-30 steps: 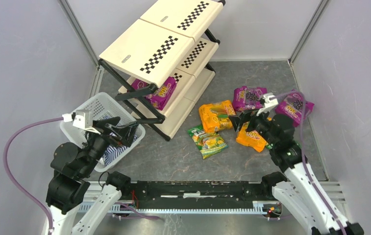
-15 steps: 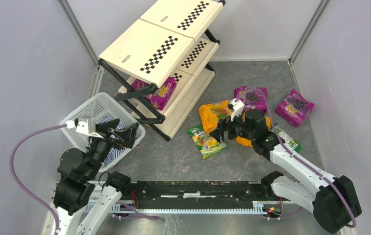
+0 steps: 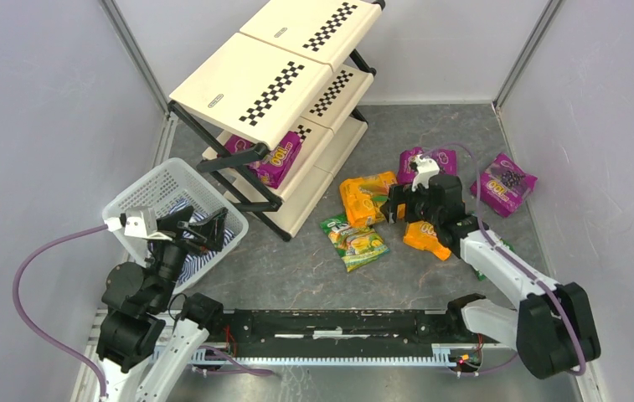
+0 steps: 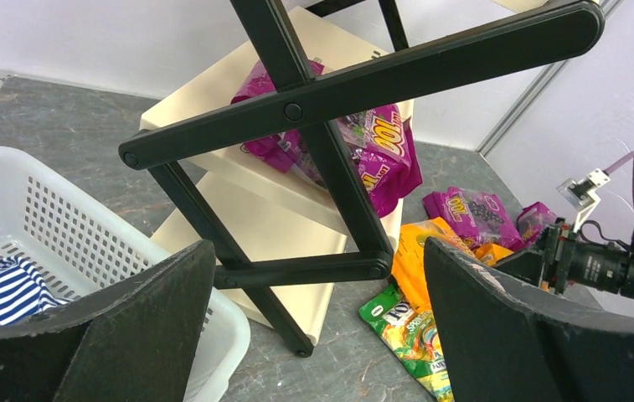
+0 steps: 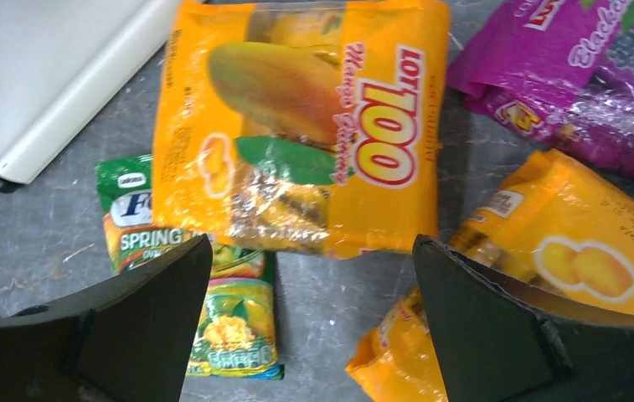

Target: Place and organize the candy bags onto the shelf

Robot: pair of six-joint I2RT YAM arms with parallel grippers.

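Step in hand, by look: right pincer point(image 5: 311, 247) going for orange mango bag point(image 5: 296, 126) on floor point(image 3: 313, 260).
- Right pincer jaws wide apart, nothing held.
- Mango bag flat, under and just beyond fingertips. Its near-left corner overlaps green bag point(image 5: 133, 222). Second orange bag point(image 5: 564, 251) just right.
- Advice: descend straight, pinch mango bag's near edge only, avoid snagging green bag.
- Then carry far-left to shelf point(image 3: 255, 88); purple bag point(image 3: 273, 159) already sits under top panel.
- Left pincer point(image 4: 317, 251) apart, empty, by basket point(image 4: 45, 226).

Purple candy bag point(image 4: 380, 151) is lying on shelf point(image 4: 255, 226) tier; striped cloth point(image 4: 3, 293) is sitting in white basket point(image 4: 87, 243); green bag point(image 4: 405, 331) is lying on floor.
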